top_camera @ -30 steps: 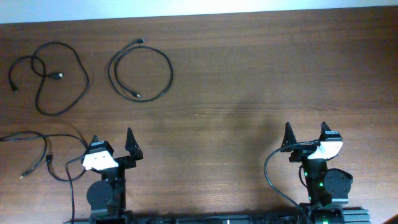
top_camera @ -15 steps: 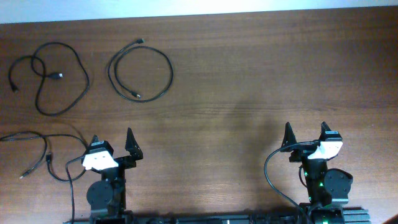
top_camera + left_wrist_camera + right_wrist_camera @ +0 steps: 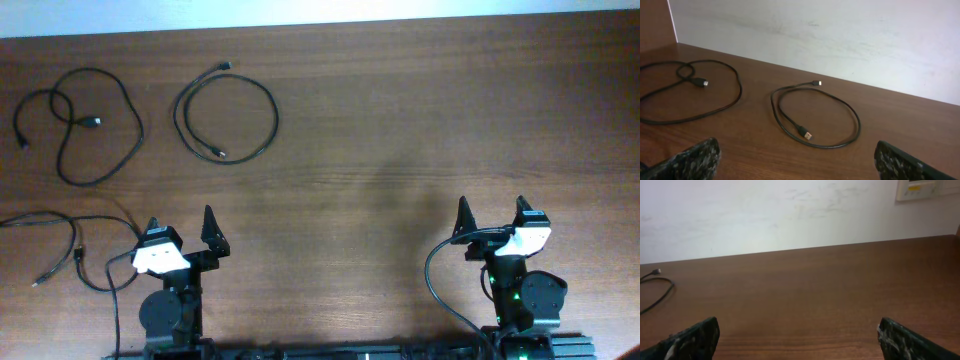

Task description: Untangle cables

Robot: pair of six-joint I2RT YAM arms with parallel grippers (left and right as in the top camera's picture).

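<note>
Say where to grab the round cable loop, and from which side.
Grip the round cable loop on its right arc, likely best: single strand, clear of both plugs. Come down from above with the left pincer; it lies flat on the table.

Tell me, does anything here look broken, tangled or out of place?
Nothing stands out. The ring cable, the looped cable and the sprawled cable lie apart from one another on the left, none visibly damaged.
</note>
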